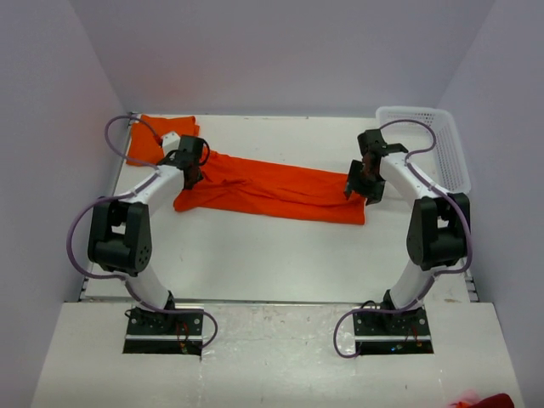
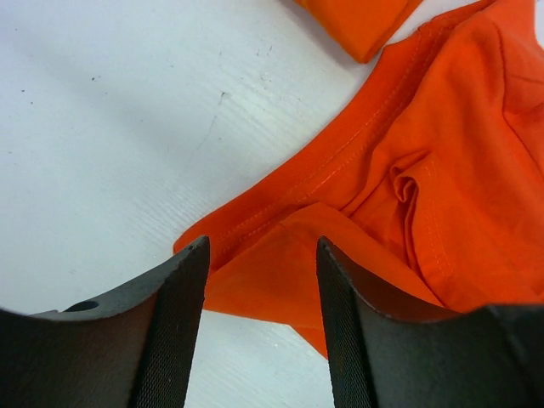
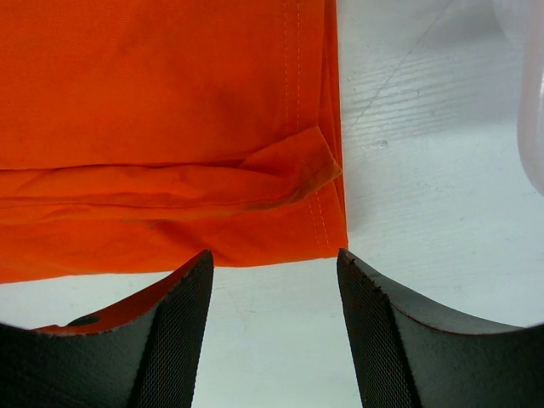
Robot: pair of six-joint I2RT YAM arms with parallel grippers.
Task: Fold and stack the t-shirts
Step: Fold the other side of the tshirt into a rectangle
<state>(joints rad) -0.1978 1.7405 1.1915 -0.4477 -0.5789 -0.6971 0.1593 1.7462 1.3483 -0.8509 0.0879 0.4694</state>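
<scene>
One orange t-shirt (image 1: 272, 187) lies folded into a long band across the middle of the table. My left gripper (image 1: 191, 174) hovers over its left end and my right gripper (image 1: 361, 189) over its right end. In the left wrist view the left gripper (image 2: 263, 246) is open, and the shirt's edge (image 2: 442, 170) lies flat on the table under the gap. The right gripper (image 3: 274, 255) is open too, with its tips just short of the shirt's hemmed corner (image 3: 170, 110) and bare table between them. A second t-shirt (image 1: 157, 136), folded small, lies at the back left (image 2: 361, 21).
A white lattice basket (image 1: 433, 144) stands at the back right, close to the right arm, and its rim (image 3: 531, 102) shows at the right wrist view's edge. White walls close the table in at the back and on both sides. A scrap of orange (image 1: 484, 401) shows at the near right corner.
</scene>
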